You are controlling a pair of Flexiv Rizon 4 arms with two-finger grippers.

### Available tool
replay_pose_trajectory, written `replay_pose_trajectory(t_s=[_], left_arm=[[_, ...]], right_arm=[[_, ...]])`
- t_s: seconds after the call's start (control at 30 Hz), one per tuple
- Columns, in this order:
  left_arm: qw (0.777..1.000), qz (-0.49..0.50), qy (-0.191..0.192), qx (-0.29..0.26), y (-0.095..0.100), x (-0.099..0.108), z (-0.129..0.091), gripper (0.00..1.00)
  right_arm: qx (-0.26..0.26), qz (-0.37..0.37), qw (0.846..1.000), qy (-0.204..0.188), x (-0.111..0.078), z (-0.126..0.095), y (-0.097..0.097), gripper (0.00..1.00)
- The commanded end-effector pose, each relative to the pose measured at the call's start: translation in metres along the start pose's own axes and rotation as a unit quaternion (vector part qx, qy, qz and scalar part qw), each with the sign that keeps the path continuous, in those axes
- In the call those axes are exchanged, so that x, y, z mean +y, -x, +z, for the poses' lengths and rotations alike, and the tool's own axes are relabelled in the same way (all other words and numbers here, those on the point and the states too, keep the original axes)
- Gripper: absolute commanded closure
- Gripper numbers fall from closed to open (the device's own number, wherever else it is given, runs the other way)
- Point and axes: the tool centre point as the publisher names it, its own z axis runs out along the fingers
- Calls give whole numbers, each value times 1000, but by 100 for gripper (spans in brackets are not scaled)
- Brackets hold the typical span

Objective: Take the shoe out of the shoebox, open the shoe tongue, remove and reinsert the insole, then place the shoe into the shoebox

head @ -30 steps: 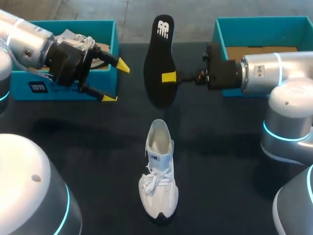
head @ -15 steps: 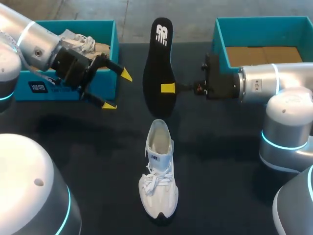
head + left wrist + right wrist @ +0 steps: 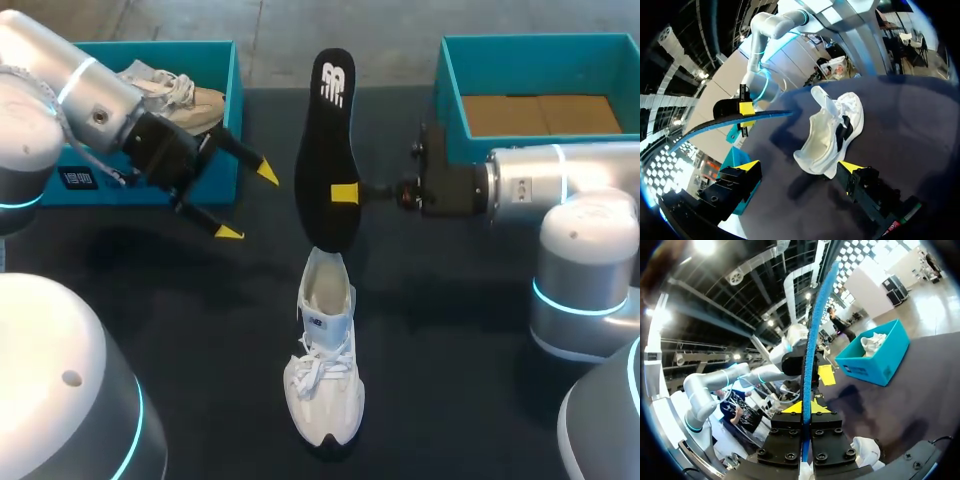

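Right gripper (image 3: 345,192): closed flat on the side edge of the black insole (image 3: 333,150), about midway along its length; the arm comes in from the bench's right edge.
Insole: held clear of the bench (image 3: 470,330), logo end towards the far edge. From above, its other end overlaps the heel of the shoe (image 3: 322,360); I cannot tell whether they touch.
Left gripper (image 3: 248,202): wide open and holding nothing, hovering just off the front of the left shoebox (image 3: 235,110), well apart from the insole.
Shoe: white, standing on its sole in the middle of the bench nearer the near edge, toe towards that edge, mouth gaping.
Left shoebox: teal, at the far left corner, with a second shoe (image 3: 185,95) lying in it.
Right shoebox (image 3: 450,80): teal, at the far right corner, brown card floor showing.
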Motion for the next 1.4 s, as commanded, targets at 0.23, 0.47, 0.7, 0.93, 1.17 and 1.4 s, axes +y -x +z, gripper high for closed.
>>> replay_pose_trajectory(t_s=[0.23,0.47,0.7,0.93,1.17,1.4], left_arm=[[1000,2,6,8,5,-1,4,0],[1000,2,6,8,5,-1,4,0],[999,-40,5,18,2,10,18,0],[996,-90,-10,25,-3,21,34,0],[994,-98,-8,38,-11,26,41,0],[995,-96,-22,33,-18,31,46,0]], right_arm=[[-1,-1,1000,6,-4,3,-1,100],[-1,-1,1000,6,-4,3,-1,100],[15,-31,999,8,-7,6,10,100],[14,-41,999,1,-11,7,17,100],[19,-56,998,-9,-20,9,24,100],[21,-71,997,-10,-28,11,32,100]])
